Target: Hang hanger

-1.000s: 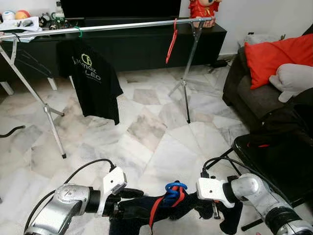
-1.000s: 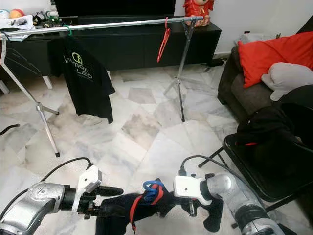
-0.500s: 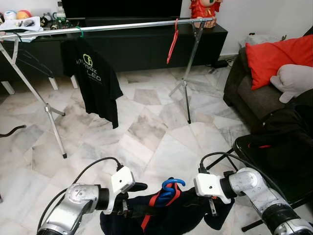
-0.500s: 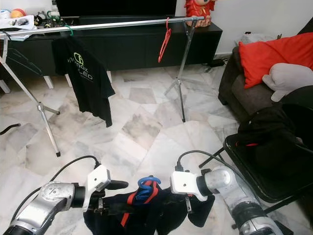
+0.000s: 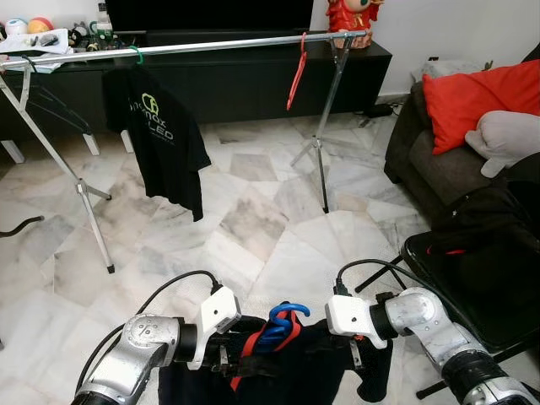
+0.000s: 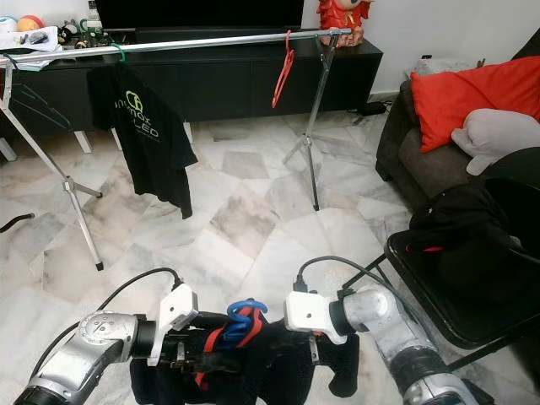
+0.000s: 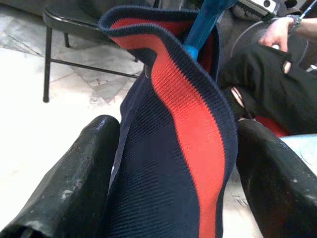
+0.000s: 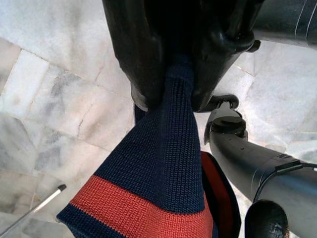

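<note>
A navy garment [image 5: 291, 375] with a red stripe hangs on a blue hanger [image 5: 283, 319], low in front of me over the marble floor. My left gripper [image 5: 245, 361] is open around the garment's collar side, with cloth [image 7: 168, 148] bunched between its fingers [image 7: 94, 163]. On the other side, my right gripper [image 5: 354, 353] is shut on the knitted cloth [image 8: 168, 163]. Far ahead stands a metal clothes rail [image 5: 211, 44]. It carries a black T-shirt [image 5: 160, 135] on a green hanger [image 5: 135, 56] and a bare red hanger [image 5: 296, 72].
The rail's legs [image 5: 325, 169] splay onto the floor. A black TV cabinet [image 5: 236, 80] stands behind it. At right are a dark sofa with a red cushion [image 5: 477, 97] and a black folding chair [image 5: 472, 278] holding dark clothes. A person's hand [image 7: 277, 34] is near the chair.
Both grippers have drawn closer together, the left one moving right and the right one left. The garment has bunched up between them, and the blue hanger hook has shifted slightly left.
</note>
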Motion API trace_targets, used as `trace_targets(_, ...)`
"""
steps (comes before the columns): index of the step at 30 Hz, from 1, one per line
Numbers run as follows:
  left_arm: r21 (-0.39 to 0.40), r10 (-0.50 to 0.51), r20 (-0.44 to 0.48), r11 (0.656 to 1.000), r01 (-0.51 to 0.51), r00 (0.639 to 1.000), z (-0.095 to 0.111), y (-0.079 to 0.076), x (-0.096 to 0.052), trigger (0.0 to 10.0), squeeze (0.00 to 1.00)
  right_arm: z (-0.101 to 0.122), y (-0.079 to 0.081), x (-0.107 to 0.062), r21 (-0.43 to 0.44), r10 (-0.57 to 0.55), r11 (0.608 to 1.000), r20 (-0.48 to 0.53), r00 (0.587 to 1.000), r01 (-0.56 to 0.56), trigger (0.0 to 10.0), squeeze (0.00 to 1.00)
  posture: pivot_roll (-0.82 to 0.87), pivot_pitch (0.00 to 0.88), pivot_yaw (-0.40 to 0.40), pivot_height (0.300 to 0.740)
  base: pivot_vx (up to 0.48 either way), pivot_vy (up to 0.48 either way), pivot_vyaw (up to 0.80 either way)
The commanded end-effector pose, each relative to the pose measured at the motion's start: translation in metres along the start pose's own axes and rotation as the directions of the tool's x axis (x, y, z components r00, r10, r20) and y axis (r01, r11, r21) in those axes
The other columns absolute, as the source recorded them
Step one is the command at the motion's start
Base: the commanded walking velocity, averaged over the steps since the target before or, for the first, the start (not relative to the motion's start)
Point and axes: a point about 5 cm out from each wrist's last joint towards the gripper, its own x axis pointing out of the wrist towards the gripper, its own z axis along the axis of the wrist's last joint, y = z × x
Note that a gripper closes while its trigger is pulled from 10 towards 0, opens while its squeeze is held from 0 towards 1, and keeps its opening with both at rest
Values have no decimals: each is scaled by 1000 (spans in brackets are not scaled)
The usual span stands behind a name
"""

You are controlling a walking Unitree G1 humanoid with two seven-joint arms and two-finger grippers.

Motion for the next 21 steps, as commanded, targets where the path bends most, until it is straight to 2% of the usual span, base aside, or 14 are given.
trace_targets(1,19,13,8,1000,-14,1000,3,2,3,10000,0,9,-8,-1,-17,-32,999,20,999,33,0,0,-34,115,-82,721,0,0,0)
trace_targets(5,20,38,27,999,-39,999,5,4,7,10000,0,11,-9,2,-9,-36,999,22,999,37,0,0,-35,117,-81,721,0,0,0)
trace_targets(7,20,44,32,999,-44,999,6,5,8,4510,0,12,-9,3,-10,-36,999,26,999,36,0,0,-35,117,-81,721,0,0,0)
trace_targets(8,20,44,33,999,-45,998,6,5,9,549,0,12,-9,4,-11,-36,999,27,999,36,0,0,-33,119,-81,721,0,0,0)
trace_targets(9,20,45,34,999,-46,998,6,5,9,549,0,12,-9,4,-10,-36,999,30,999,36,0,0,-34,119,-81,721,0,0,0)
trace_targets(10,19,47,36,999,-48,998,7,5,9,0,0,14,-10,4,-9,-38,999,36,999,38,0,0,-34,119,-81,721,0,0,0)
trace_targets(21,44,46,0,998,-46,999,4,6,10,0,0,18,-15,2,2,-60,998,45,997,60,0,0,-37,125,-79,721,0,0,0)
